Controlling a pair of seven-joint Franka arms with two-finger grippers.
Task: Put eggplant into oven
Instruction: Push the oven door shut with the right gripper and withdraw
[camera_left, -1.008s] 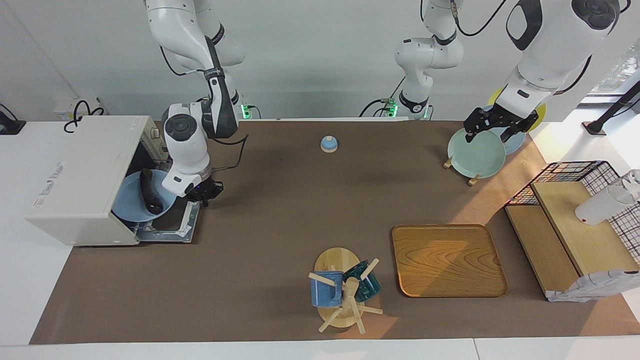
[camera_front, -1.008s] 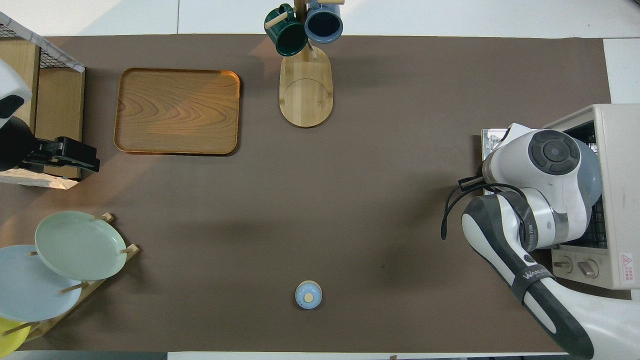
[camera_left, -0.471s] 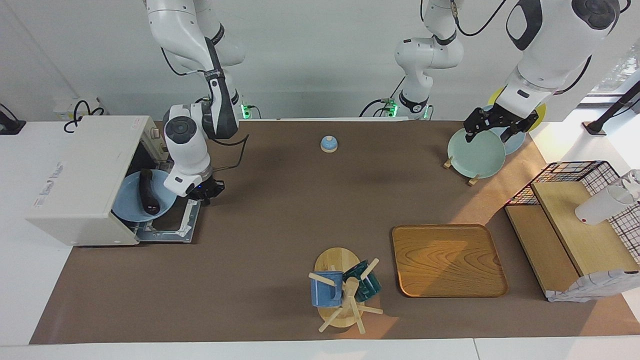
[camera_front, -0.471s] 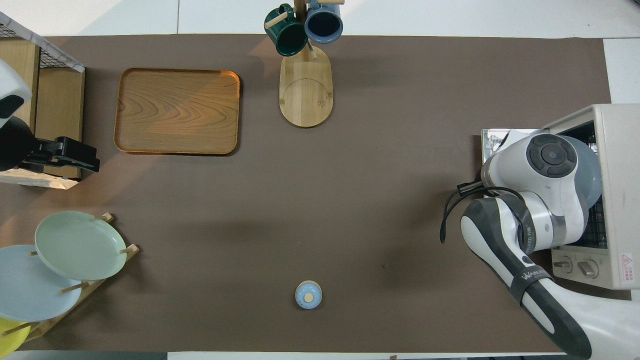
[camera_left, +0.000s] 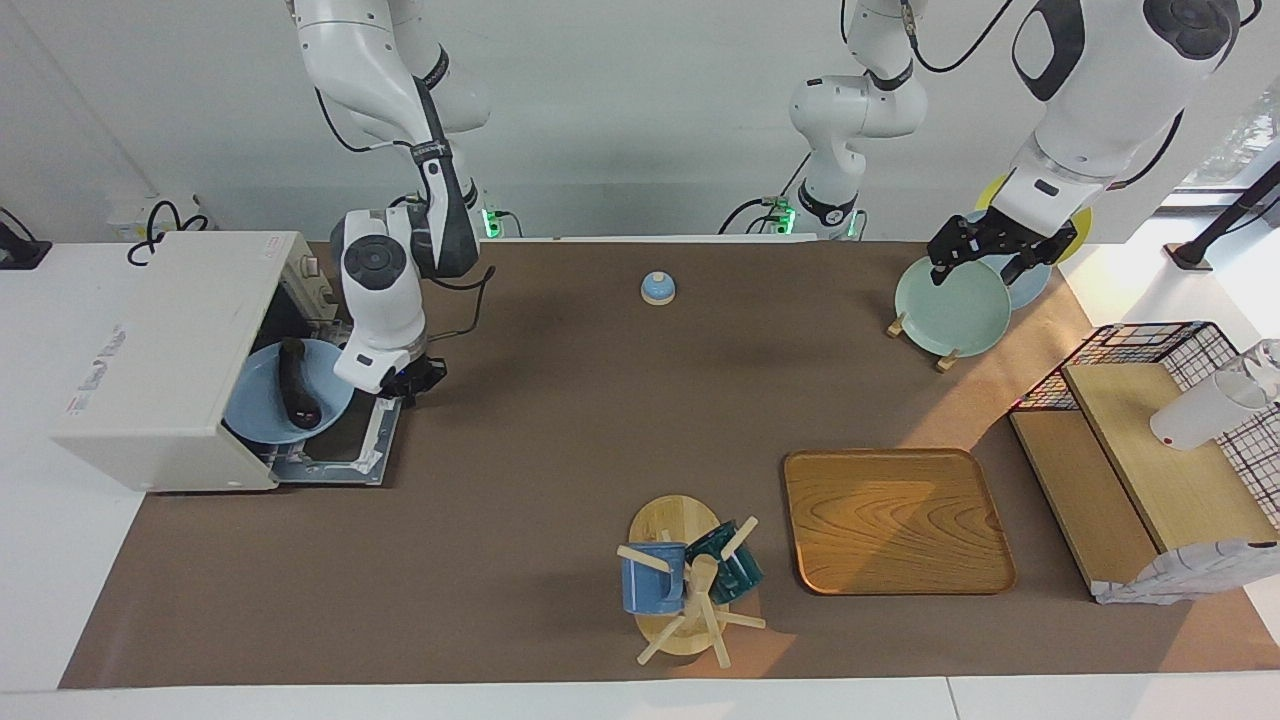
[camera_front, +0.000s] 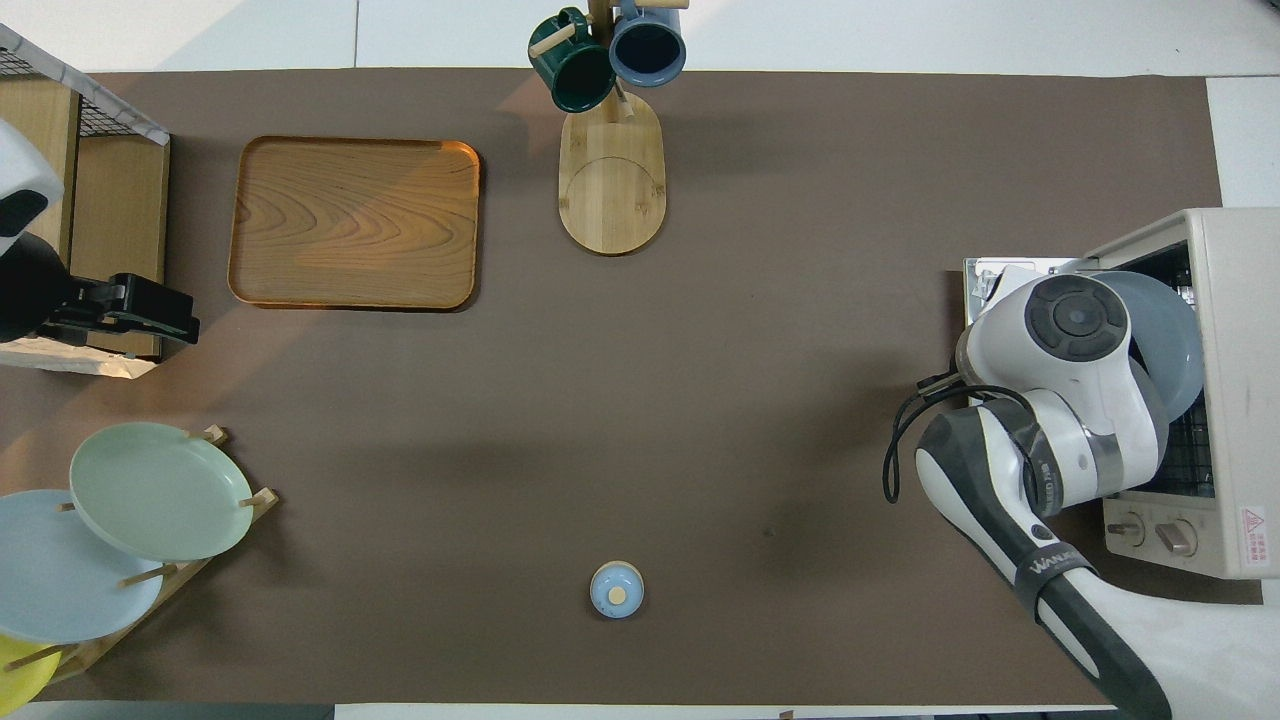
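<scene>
The off-white oven (camera_left: 160, 350) stands at the right arm's end of the table, its door (camera_left: 340, 455) folded down flat. A blue plate (camera_left: 255, 410) sits partly inside the oven's mouth. The dark eggplant (camera_left: 293, 385) lies on it. My right gripper (camera_left: 408, 380) is shut and low over the open door, beside the plate's rim; I cannot tell whether it touches it. In the overhead view the right wrist hides the eggplant, and only the plate (camera_front: 1170, 330) and oven (camera_front: 1230, 380) show. My left gripper (camera_left: 985, 262) waits open beside the shelf.
A small blue bell (camera_left: 657, 288) sits near the robots at mid-table. A mug tree (camera_left: 685, 580) and a wooden tray (camera_left: 895, 520) stand farther out. The plate rack and a wire-and-wood shelf (camera_left: 1150, 430) fill the left arm's end.
The right wrist has drawn back a little from the oven's mouth toward mid-table, so more of the blue plate shows from above. Plate, eggplant and left arm have not moved.
</scene>
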